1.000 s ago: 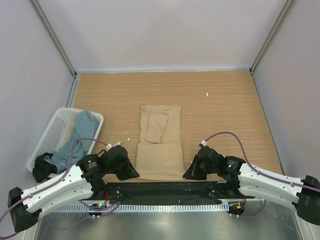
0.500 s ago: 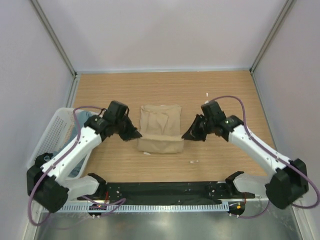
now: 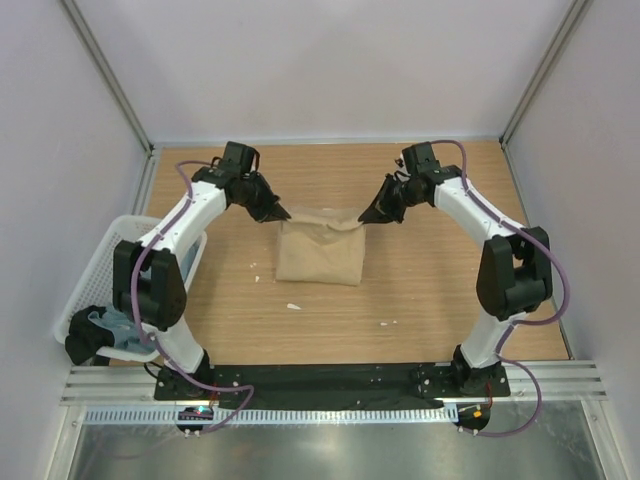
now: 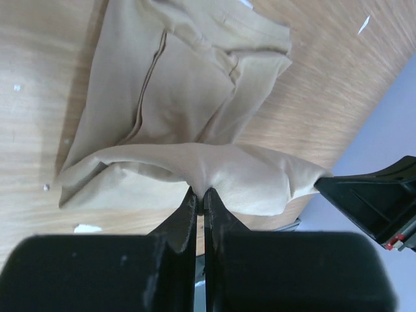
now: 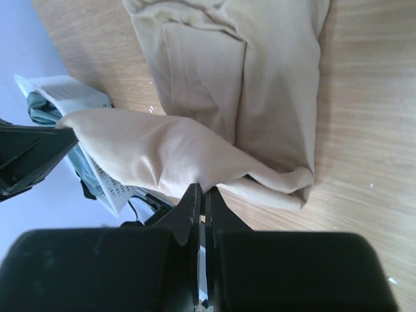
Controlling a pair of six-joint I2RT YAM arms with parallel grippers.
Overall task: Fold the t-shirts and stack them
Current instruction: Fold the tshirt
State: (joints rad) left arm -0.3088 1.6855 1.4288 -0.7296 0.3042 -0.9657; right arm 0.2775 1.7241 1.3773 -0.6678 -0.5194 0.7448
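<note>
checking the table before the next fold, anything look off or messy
Only litter: a white scrap lies on the table near the tan t-shirt, another further right. The shirt's raised edge is just pinched by the left gripper and right gripper.

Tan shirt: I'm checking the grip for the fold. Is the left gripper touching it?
Touching. The left wrist view shows the left gripper shut on a pinched edge of the tan shirt, with the cloth bunching right at its fingertips.
</note>
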